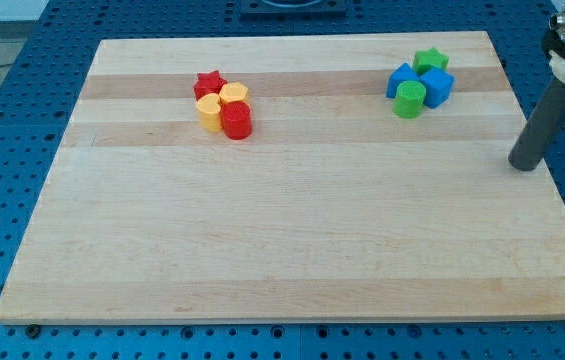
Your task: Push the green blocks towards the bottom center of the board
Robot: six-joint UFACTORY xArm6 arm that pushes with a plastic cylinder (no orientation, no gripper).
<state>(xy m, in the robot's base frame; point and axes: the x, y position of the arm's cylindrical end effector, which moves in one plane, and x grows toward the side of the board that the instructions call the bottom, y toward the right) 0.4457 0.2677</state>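
Tip (526, 166) at board's (282, 250) right edge, well apart from all blocks; no pincer fitted, bare rod | green star (430, 61) and green cylinder (409, 100) upper right, touching two blue blocks (435, 86) | red-yellow cluster (224, 107) upper left.
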